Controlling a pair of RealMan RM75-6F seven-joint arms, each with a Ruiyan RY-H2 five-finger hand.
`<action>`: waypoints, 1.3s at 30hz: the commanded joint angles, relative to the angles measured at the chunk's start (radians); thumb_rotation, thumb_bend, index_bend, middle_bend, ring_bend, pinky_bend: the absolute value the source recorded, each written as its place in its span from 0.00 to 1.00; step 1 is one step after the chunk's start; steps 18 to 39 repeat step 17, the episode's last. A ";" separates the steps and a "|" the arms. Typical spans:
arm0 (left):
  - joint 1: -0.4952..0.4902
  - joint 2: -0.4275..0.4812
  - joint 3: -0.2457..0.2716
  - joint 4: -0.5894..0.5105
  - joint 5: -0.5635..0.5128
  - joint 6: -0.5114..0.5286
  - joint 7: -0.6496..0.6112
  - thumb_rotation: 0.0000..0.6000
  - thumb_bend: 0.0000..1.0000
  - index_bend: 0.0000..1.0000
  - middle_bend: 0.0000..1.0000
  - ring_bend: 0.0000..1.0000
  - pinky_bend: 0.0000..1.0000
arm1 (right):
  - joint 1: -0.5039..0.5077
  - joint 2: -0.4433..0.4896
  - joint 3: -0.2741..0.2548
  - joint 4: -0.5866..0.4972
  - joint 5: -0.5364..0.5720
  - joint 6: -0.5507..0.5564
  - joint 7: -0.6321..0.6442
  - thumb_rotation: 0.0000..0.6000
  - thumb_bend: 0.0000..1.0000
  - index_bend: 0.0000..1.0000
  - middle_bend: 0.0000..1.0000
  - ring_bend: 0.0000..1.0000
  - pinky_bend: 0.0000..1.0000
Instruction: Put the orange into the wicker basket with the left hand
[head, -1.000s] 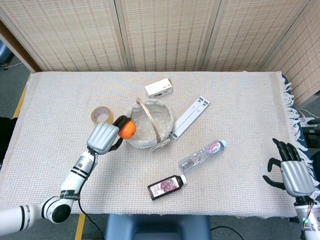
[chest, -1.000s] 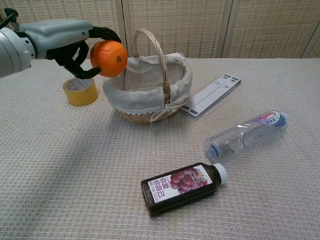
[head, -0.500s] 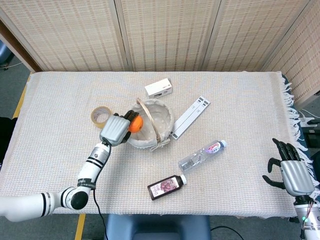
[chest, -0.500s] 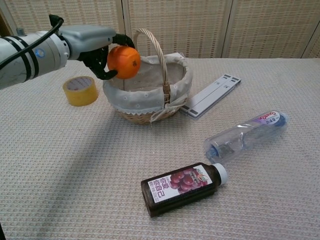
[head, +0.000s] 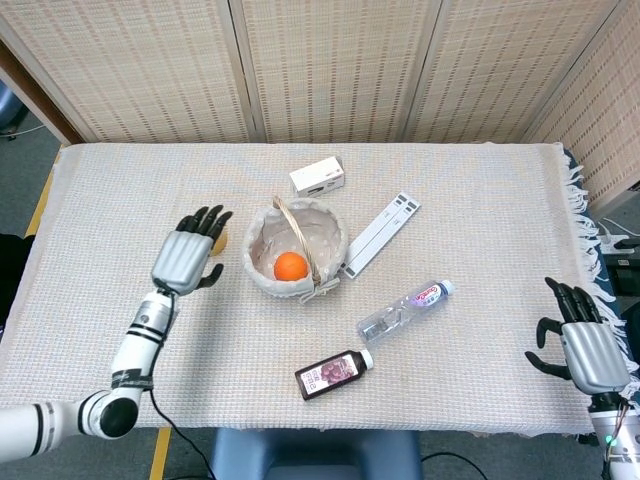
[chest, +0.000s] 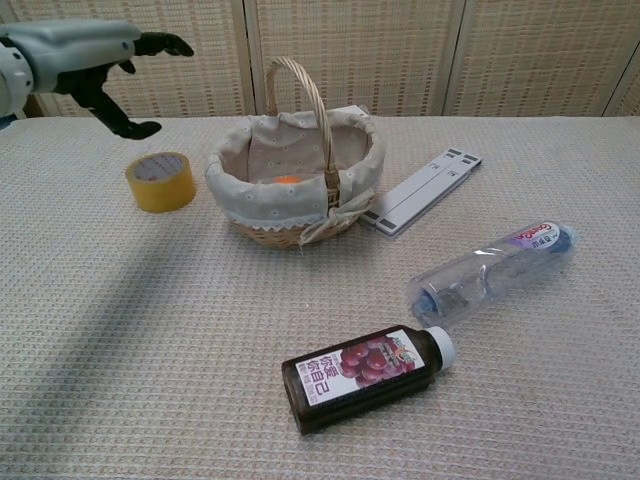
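The orange lies inside the cloth-lined wicker basket; in the chest view only a sliver of the orange shows over the basket's rim. My left hand hovers to the left of the basket with fingers spread and nothing in it; the chest view shows this left hand raised above the tape roll. Near the table's right front corner my right hand hovers, fingers apart and empty.
A yellow tape roll sits left of the basket, mostly hidden under my left hand in the head view. A white box lies behind the basket, a white strip to its right. A clear water bottle and a dark juice bottle lie in front.
My left hand carried the orange over the basket, let it go inside, and drew back to the left with fingers spread. The right hand has not moved.
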 joint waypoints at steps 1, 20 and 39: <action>0.119 0.131 0.083 -0.091 0.087 0.073 -0.076 1.00 0.37 0.00 0.00 0.00 0.14 | -0.002 0.000 0.000 0.005 -0.006 0.007 -0.009 1.00 0.06 0.70 0.00 0.00 0.00; 0.574 0.179 0.363 0.151 0.530 0.434 -0.514 1.00 0.37 0.00 0.00 0.00 0.12 | 0.000 -0.015 -0.007 -0.002 -0.029 0.016 -0.071 1.00 0.06 0.71 0.00 0.00 0.00; 0.574 0.179 0.363 0.151 0.530 0.434 -0.514 1.00 0.37 0.00 0.00 0.00 0.12 | 0.000 -0.015 -0.007 -0.002 -0.029 0.016 -0.071 1.00 0.06 0.71 0.00 0.00 0.00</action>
